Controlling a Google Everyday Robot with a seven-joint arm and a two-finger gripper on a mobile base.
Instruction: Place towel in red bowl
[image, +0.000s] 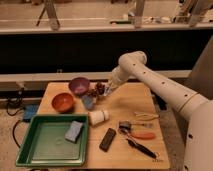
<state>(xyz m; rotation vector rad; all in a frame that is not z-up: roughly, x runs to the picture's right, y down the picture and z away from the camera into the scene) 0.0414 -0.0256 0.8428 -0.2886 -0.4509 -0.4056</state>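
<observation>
The red bowl (63, 102) stands at the table's left, in front of the purple bowl (79, 85). A small blue-grey piece (88, 101), which looks like the towel, lies on the table just right of the red bowl. My gripper (106, 90) hangs well above the back of the table. It is beside a dark red cluster (97, 90), right of the purple bowl and a little behind and to the right of the blue-grey piece. I see nothing held in it.
A green tray (35, 150) at the front left holds a blue sponge-like pad (74, 131). A white cup (98, 116) lies on its side mid-table. A black flat object (107, 139) and orange-handled tools (140, 135) lie at the front right.
</observation>
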